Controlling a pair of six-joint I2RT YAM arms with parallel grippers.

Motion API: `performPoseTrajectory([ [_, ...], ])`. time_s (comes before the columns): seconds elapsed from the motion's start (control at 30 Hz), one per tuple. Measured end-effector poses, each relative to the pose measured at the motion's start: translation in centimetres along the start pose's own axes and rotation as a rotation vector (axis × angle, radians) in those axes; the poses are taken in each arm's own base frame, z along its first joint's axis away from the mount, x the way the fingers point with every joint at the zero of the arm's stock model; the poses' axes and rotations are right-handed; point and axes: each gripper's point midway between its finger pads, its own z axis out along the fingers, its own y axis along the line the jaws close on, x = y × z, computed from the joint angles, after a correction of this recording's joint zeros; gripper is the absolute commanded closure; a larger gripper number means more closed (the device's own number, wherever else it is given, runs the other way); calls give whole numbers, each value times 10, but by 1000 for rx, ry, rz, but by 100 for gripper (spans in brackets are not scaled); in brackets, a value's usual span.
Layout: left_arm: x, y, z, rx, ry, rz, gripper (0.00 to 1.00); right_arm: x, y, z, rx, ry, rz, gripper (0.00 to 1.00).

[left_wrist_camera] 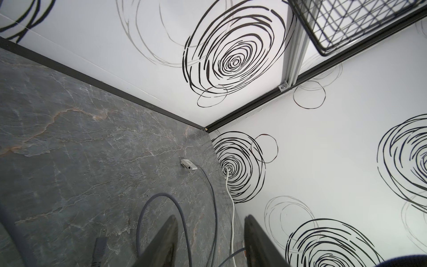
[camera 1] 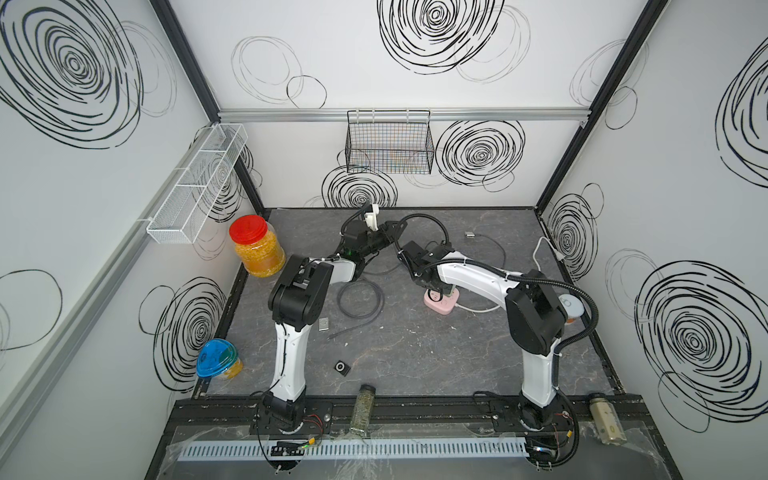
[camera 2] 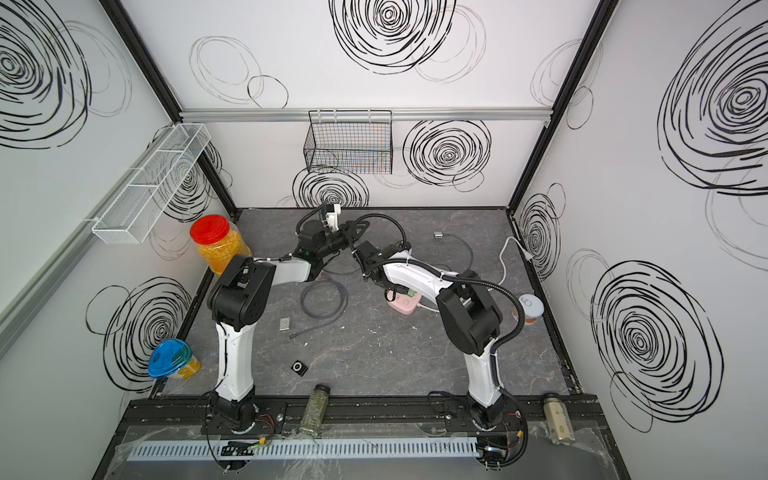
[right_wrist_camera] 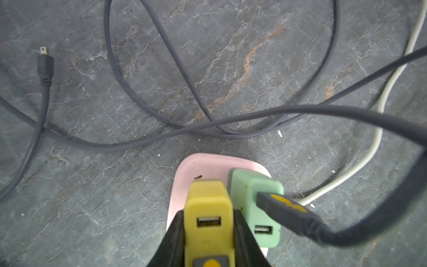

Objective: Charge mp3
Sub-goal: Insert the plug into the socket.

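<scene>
A small black square mp3 player [camera 1: 342,367] [camera 2: 299,368] lies near the table's front. A silver player [camera 1: 470,235] [left_wrist_camera: 189,164] at the back right has a grey cable in it. My right gripper [right_wrist_camera: 209,212] is shut on a yellow USB charger [right_wrist_camera: 208,198] standing in the pink power strip [right_wrist_camera: 184,175] [camera 1: 451,301]. Beside it a green charger [right_wrist_camera: 249,191] carries a dark USB plug [right_wrist_camera: 284,208]. A loose small plug [right_wrist_camera: 45,67] ends a grey cable. My left gripper [left_wrist_camera: 210,218] [camera 1: 390,231] is raised, open and holds nothing.
A flat silver piece [camera 1: 324,323] lies by the left arm. A red-lidded jar [camera 1: 255,245] and a blue-lidded tub [camera 1: 218,357] stand at the left, a white-lidded cup [camera 1: 571,305] at the right. Two bottles [camera 1: 363,409] [camera 1: 604,417] lie on the front rail. Grey cable loops [camera 1: 359,301] cross the middle.
</scene>
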Motion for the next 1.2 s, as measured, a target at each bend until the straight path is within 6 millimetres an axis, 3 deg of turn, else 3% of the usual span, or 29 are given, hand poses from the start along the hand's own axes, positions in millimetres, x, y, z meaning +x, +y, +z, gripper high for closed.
performPoseTrajectory([
  [0.47,4,-1,0,9,23,-3,50,-13,6,-6,-1,-38,63,100],
  [1.2,8,4,-1,-5,48,-17,49,-1,-12,11,65,-25,104,100],
])
